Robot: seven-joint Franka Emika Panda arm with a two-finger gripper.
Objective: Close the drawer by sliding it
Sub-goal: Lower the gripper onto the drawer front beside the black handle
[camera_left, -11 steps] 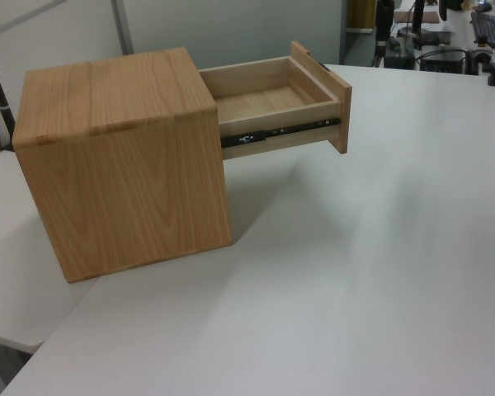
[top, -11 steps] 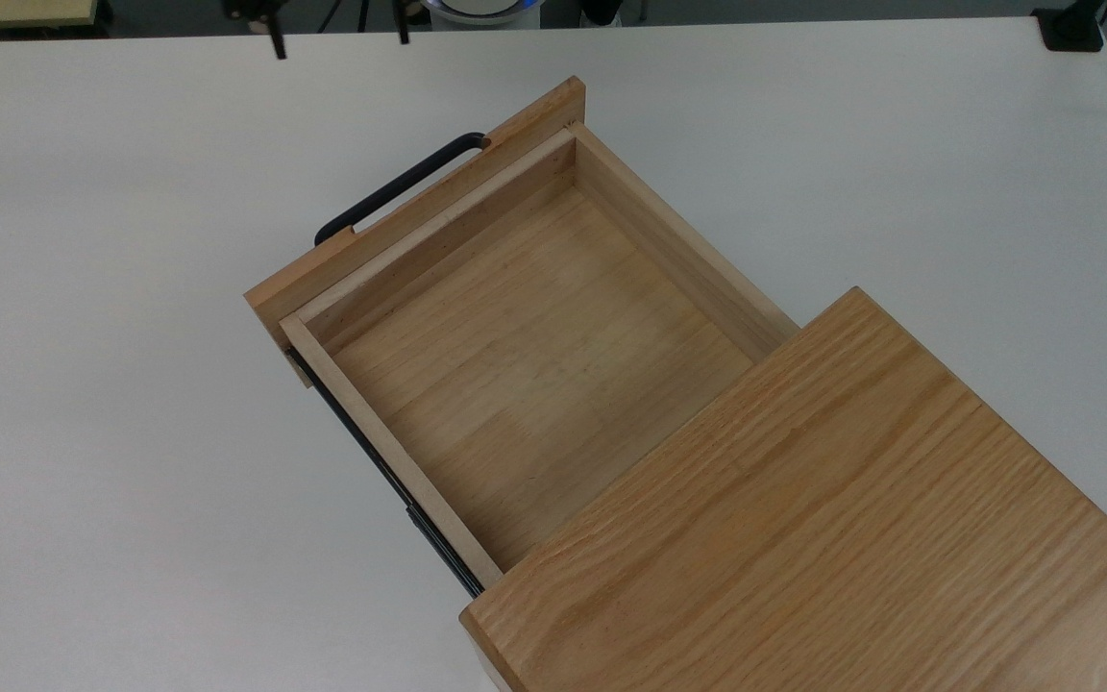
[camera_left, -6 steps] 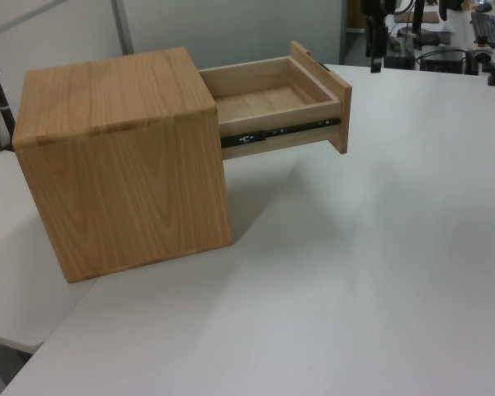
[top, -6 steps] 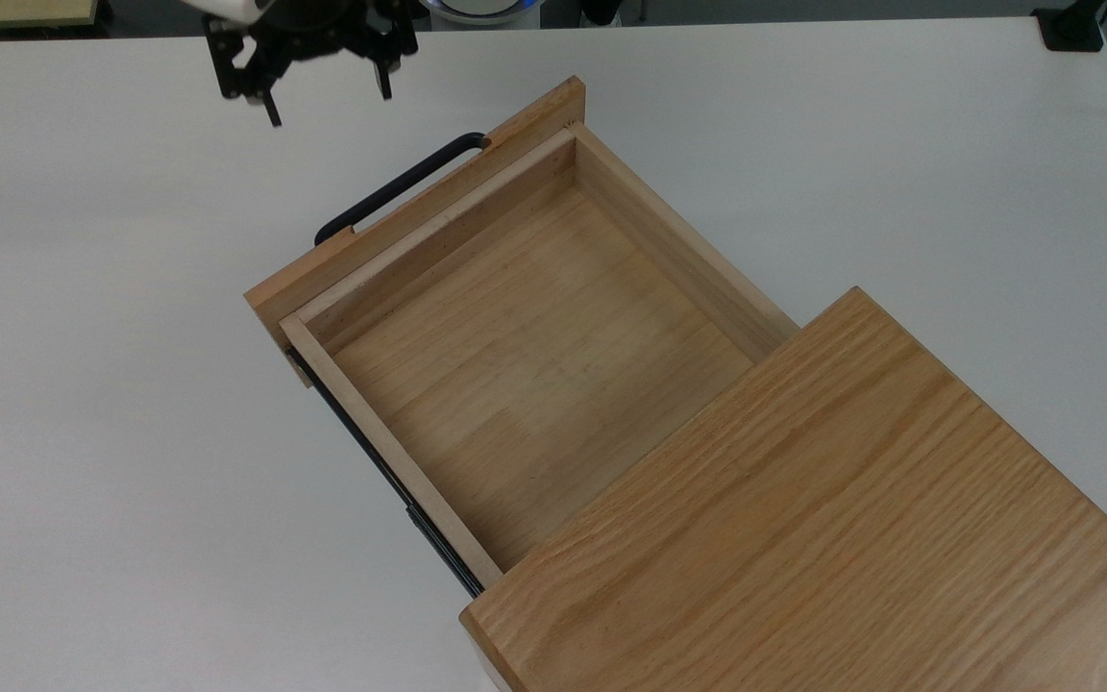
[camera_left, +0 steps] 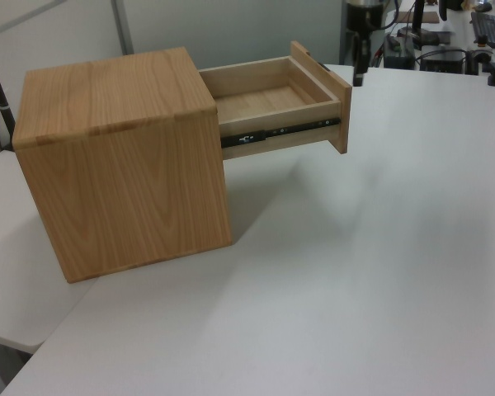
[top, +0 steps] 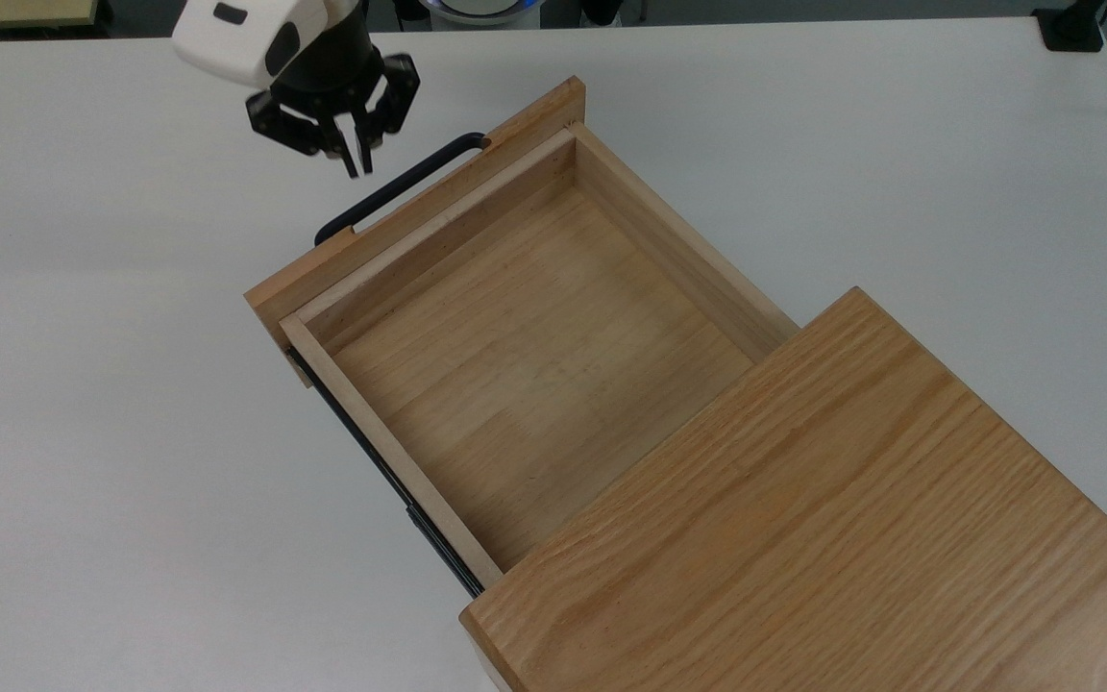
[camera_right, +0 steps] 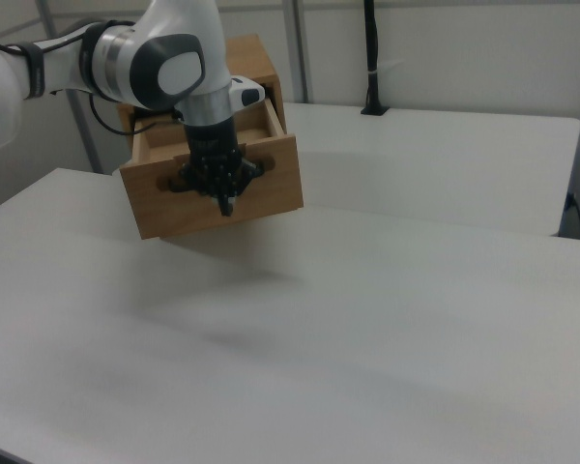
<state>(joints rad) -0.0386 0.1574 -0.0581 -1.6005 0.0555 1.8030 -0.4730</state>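
A: Drawer (top: 525,356) position?

B: Pulled well out of the cabinet (top: 823,519), toward the top view's upper left. Tray empty, bare wood floor. Black side rail (top: 385,471) exposed along the top view's lower-left edge; also seen in the left view under the tray wall. Front panel (top: 419,207) faces away from the cabinet, black bar handle (top: 400,187) on its outer face.

A: Cabinet?

B: Oak-grain box standing on the white tabletop (top: 111,432). In the left view the drawer (camera_left: 272,103) juts from its upper part, hanging clear above the tabletop.

A: Gripper?

B: Gripper (top: 356,159) hangs out in front of the drawer, near the handle, just to the top view's upper left of it, not touching. Fingers (top: 352,154) drawn together to a narrow point, tips nearly meeting, nothing between them. White wrist housing above.

A: Right view?

B: Gripper (camera_right: 224,203) appears over the front panel (camera_right: 271,179), fingers pointing down. Whether it touches the panel, cannot tell from there.
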